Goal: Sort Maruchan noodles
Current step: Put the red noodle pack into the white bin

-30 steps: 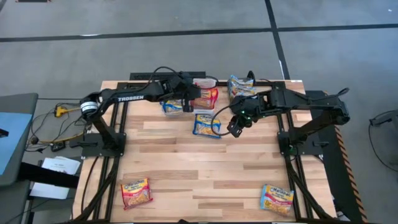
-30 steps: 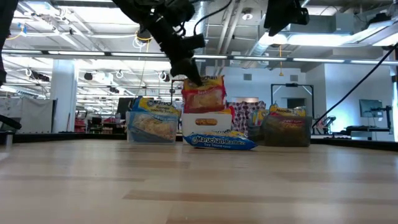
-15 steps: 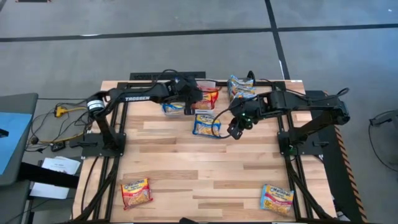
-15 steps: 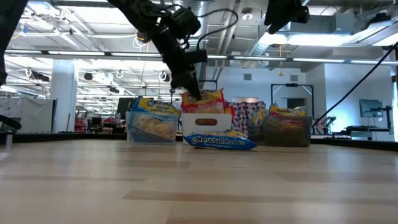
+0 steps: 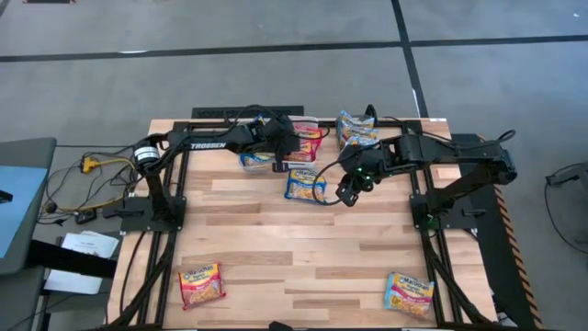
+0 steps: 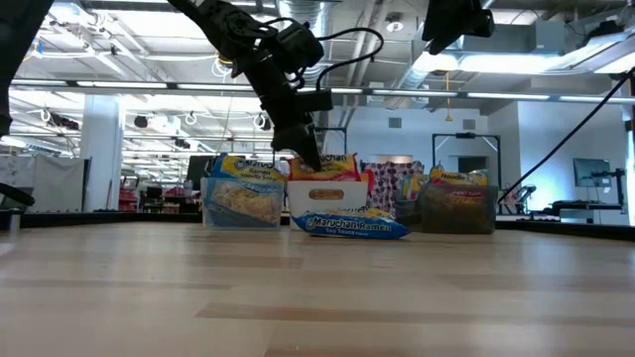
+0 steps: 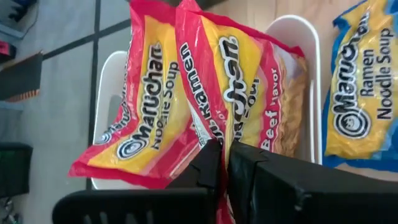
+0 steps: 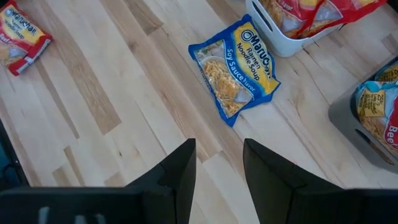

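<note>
My left gripper [image 5: 283,143] [image 6: 304,159] is at the far middle of the table, over the white bin [image 5: 304,120] [image 7: 300,38], shut on a red-trimmed Maruchan packet [image 5: 308,144] [image 7: 239,87]. A second red packet [image 7: 146,112] lies in the same bin. My right gripper [image 5: 347,191] [image 8: 219,167] hangs open above the table, just right of a blue-trimmed packet [image 5: 305,184] [image 8: 235,70] that lies flat on the wood. My left gripper pinches the red packet between its two fingers [image 7: 210,163] at one edge [image 7: 225,138], coming from above and pointing down. The packet stands on edge, its lower part inside the white bin [image 6: 327,193], against the other red packet.
A clear bin [image 5: 255,158] [image 6: 241,198] with blue packets stands left of the white bin, and a dark grey bin [image 5: 356,129] [image 8: 367,124] with packets stands right of it. Two more packets [image 5: 202,283] [image 5: 409,294] lie near the table's near edge, with bare wood between them.
My left gripper has gone down, still shut on the red packet. The packet, which hung above the white bin, now sits low in it.
</note>
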### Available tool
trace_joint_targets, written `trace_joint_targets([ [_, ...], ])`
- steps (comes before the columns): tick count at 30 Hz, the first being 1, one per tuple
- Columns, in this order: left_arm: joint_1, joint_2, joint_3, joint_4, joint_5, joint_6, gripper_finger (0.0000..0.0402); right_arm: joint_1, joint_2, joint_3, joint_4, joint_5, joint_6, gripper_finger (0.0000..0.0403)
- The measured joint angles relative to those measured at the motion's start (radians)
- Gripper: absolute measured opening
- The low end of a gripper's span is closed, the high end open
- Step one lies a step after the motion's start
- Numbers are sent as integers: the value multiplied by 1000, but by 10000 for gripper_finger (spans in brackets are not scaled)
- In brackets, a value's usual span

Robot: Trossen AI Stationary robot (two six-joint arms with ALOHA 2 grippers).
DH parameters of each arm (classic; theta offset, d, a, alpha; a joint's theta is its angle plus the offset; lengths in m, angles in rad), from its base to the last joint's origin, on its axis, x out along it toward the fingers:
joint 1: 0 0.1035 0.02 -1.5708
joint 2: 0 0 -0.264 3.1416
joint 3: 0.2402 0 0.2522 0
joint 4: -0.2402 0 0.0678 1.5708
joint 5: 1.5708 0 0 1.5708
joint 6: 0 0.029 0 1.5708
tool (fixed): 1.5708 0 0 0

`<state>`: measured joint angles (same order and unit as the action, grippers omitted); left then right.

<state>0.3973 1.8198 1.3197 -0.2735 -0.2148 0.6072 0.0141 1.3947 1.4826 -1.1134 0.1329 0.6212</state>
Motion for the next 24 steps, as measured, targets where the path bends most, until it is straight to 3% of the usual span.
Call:
trace_joint_targets([
  [7, 0, 0, 0, 2, 54, 0, 11, 0, 0, 0, 0, 0, 0, 156],
  [15, -1, -1, 0, 4, 21, -36, 96, 0, 0, 0, 0, 0, 0, 156],
  [20, -20, -1, 9, -3, -118, -68, 142, -1, 0, 0, 0, -1, 0, 156],
  [24, -46, -1, 58, -60, -225, -70, 154, 0, 0, 0, -1, -2, 0, 156],
])
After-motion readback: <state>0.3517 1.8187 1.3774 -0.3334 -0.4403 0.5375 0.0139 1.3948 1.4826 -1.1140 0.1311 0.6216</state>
